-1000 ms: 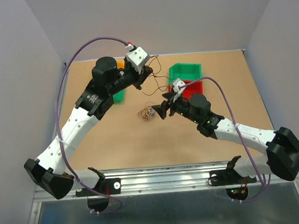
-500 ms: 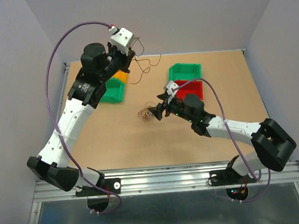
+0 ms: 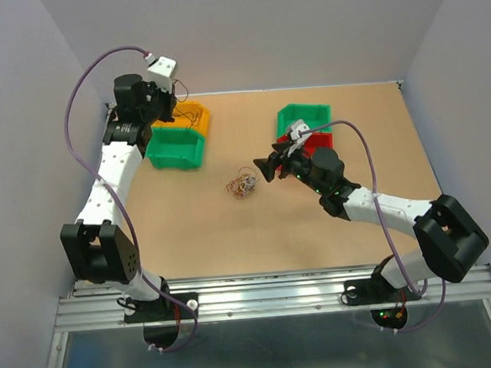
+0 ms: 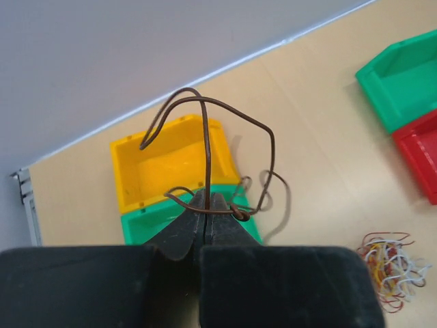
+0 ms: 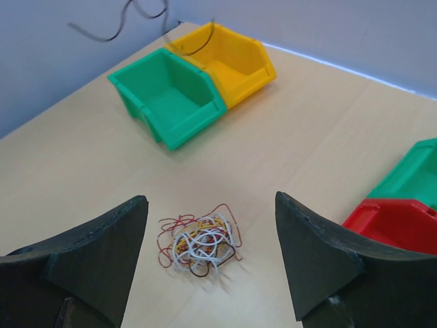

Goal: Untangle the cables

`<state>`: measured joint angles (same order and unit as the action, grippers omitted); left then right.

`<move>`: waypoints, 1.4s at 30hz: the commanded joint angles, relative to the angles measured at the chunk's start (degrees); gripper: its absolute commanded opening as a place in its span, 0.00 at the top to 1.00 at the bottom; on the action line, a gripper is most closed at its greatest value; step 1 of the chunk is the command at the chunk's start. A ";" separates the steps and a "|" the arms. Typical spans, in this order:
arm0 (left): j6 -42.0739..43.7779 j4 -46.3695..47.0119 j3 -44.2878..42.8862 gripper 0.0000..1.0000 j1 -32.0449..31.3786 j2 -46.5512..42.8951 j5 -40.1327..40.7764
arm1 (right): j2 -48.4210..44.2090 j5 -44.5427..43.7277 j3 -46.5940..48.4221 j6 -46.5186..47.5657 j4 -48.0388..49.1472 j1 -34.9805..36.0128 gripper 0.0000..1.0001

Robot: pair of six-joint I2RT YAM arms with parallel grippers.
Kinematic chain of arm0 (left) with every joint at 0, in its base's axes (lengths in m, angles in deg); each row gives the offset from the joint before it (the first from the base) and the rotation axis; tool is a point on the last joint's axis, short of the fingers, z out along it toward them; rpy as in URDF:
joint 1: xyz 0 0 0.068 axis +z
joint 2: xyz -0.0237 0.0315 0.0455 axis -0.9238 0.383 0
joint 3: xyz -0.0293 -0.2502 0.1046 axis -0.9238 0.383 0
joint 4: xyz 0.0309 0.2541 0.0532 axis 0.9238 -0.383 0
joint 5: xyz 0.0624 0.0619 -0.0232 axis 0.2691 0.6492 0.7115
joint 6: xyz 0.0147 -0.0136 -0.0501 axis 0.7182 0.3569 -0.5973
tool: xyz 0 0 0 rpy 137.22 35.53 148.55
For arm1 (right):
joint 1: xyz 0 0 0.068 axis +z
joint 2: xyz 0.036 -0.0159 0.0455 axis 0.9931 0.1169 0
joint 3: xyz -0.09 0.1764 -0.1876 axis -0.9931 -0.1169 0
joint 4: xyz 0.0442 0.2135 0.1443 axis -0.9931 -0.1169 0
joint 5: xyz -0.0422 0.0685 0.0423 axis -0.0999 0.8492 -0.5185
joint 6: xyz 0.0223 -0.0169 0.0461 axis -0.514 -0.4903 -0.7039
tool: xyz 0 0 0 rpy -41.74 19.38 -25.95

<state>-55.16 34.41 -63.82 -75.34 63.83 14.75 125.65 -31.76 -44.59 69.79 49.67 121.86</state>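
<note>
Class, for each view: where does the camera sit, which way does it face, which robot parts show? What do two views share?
Top external: above, behind the robot, looking down on the table; both arms show.
Left wrist: behind the left tool, shut on a brown wire, facing the yellow bin.
Right wrist: behind the open right tool, facing the cable wad.
Shared: both wrist views show that wad and bin.

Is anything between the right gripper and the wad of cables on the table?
Nothing visible. The open right gripper faces the cables across bare table; the red bin sits well off to one side.
</note>
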 commanded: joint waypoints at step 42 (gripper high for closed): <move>14.42 -0.41 5.07 0.68 9.09 14.78 3.24 | 1.38 0.07 -0.50 -3.31 4.11 -2.62 0.20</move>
<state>-43.33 33.38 -60.04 -66.38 84.07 18.23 127.27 -32.46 -44.59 66.78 50.78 119.63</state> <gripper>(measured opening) 0.285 0.798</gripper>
